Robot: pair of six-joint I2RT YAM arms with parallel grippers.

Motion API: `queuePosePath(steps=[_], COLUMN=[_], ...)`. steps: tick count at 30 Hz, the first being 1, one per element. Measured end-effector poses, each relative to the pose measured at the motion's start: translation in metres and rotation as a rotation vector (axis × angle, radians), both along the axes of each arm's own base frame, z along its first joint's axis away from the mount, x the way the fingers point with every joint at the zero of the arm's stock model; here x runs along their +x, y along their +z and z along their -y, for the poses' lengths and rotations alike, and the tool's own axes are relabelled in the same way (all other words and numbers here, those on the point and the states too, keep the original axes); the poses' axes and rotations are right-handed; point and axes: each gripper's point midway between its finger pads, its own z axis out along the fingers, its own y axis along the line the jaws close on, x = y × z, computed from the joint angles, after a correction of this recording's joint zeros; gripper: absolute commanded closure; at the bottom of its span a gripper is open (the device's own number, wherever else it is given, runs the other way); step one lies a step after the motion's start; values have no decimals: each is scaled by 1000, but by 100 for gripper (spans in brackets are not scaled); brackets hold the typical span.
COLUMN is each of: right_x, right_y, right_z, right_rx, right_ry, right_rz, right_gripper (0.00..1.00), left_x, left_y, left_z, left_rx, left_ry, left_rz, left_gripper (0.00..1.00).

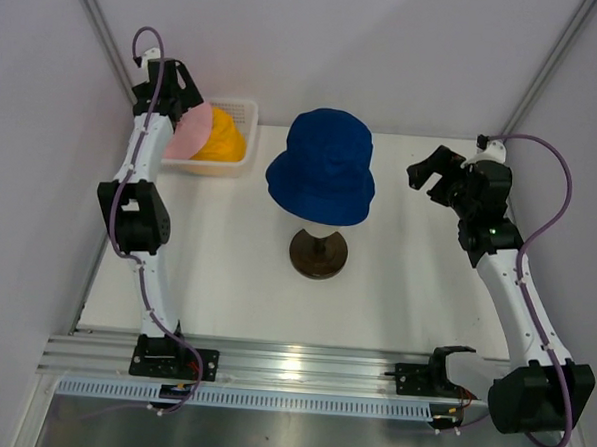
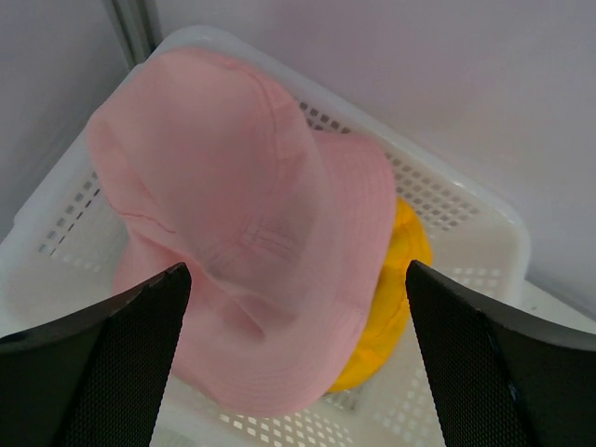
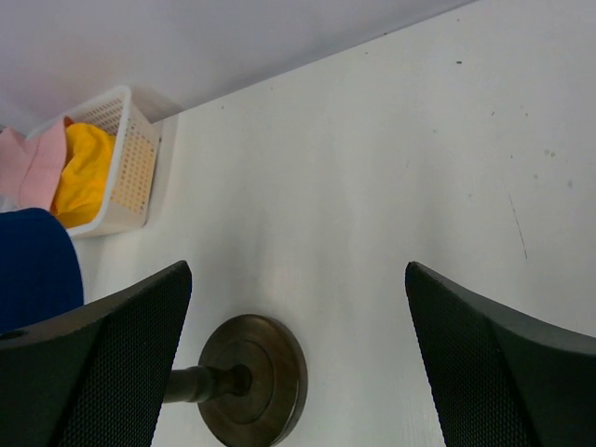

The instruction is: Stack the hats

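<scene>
The blue hat [image 1: 322, 165] sits atop a stand [image 1: 318, 253] in the middle of the white bench [image 1: 396, 279]. At the far left corner, a basket [image 2: 466, 205] holds the pink hat [image 2: 251, 233], which lies over the yellow hat [image 2: 400, 270]. The left claw [image 2: 296, 270] hangs wide open above the pink hat. The right claw [image 3: 298, 270] is open over the bench to the right of the stand.

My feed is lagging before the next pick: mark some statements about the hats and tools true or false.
1. The blue hat sits on top of the stand. True.
2. The pink hat lies beside the stand. False: it is in the basket, over the yellow hat.
3. The left tool is shut on the pink hat. False: it is open above it.
4. The right tool is open and empty. True.
</scene>
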Motion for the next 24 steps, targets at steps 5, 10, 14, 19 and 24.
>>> queuePosePath(steps=[5, 10, 14, 19, 24], right_x=[7, 16, 22, 28, 31], right_y=[-9, -9, -8, 0, 6], right_z=[2, 2, -2, -10, -15], right_rx=[-10, -7, 20, 60, 83], right_ry=[-8, -9, 1, 32, 51], right_rz=[-21, -9, 1, 30, 51], right_gripper=[1, 1, 0, 1, 1], left_x=[-6, -6, -2, -7, -2], left_y=[-23, -23, -33, -57, -54], left_z=[-14, -21, -20, -20, -19], left_rx=[40, 49, 6, -43, -91], left_ry=[72, 110, 115, 119, 120], left_rz=[-71, -66, -52, -84, -52], left_gripper=[3, 18, 21, 31, 86])
